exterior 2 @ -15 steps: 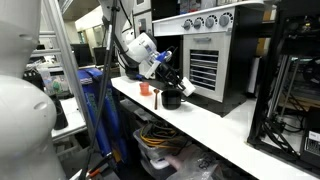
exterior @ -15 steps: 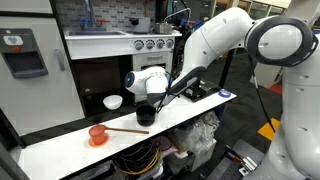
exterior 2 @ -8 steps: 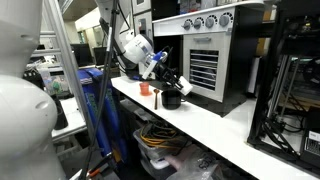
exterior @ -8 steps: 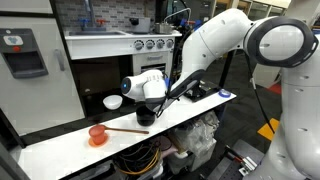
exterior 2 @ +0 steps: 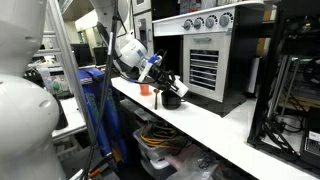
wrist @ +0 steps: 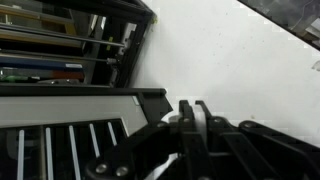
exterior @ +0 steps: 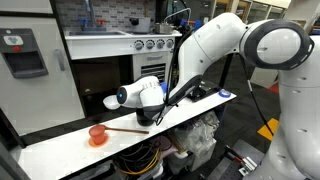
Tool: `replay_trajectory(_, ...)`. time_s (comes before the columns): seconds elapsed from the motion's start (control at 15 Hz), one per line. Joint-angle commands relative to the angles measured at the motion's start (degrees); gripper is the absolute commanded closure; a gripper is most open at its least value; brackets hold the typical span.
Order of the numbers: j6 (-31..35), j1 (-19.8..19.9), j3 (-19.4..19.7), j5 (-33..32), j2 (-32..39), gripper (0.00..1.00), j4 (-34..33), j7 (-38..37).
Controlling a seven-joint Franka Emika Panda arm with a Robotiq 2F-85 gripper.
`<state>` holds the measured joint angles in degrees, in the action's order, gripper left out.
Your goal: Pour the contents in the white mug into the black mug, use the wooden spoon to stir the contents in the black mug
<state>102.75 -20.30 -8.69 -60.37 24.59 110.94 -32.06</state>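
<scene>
With the jaws closed on the white mug, near the black mug, pouring is judged under way; next they must keep hold of the white mug.

The arm is built of big white shells, smooth, rounded and glossy, with dark grey rings at the joints. The wrist is white too. The end effector is black and matte, made of angular linked pieces.
</scene>
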Motion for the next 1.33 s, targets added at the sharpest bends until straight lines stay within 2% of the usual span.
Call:
replay_trajectory(0.0, -1.23, 0.28, -0.73, -0.48, 1.05, 0.98, -1.55, 1.11)
replay_trajectory(0.07, -0.37, 0.5, -0.84, -0.17, 0.24, 0.91, -0.21, -0.02)
replay_trajectory(0.87, -0.37, 0.5, -0.85, -0.17, 0.24, 0.91, -0.3, 0.02)
replay_trajectory(0.93, -0.37, 0.5, -0.85, -0.17, 0.24, 0.98, -0.3, 0.02)
replay_trajectory(1.27, -4.63, -1.22, -0.59, -2.34, 1.57, 0.98, -1.92, -0.04)
